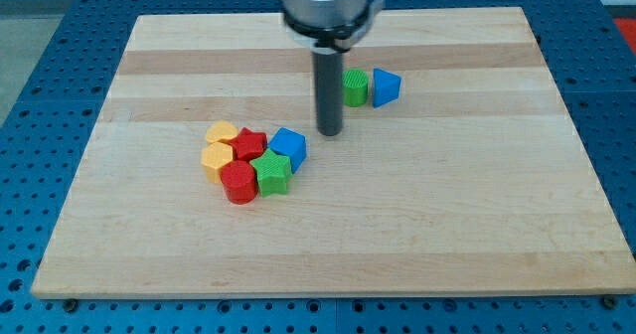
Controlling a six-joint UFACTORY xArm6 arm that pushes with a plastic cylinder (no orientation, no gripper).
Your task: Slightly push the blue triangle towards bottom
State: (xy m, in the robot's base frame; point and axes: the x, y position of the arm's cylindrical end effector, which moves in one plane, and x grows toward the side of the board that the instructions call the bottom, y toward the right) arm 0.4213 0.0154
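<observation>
- While the rod hangs over the bench (477, 225), my tip (329, 133) rests on bare wood; this arm has no jaws to part or close, only that rod.
- Up and to the view's right of my tip sits the blue triangle (386, 86), just right of a green block (355, 87) partly hidden behind the rod.
- Below-left of my tip, just beside it, lies a cluster: blue block (288, 146), green star (271, 171), red star (248, 144), red cylinder (238, 184), two yellow blocks (218, 145).
- Pushing it bottomward likely means getting above the triangle first.
</observation>
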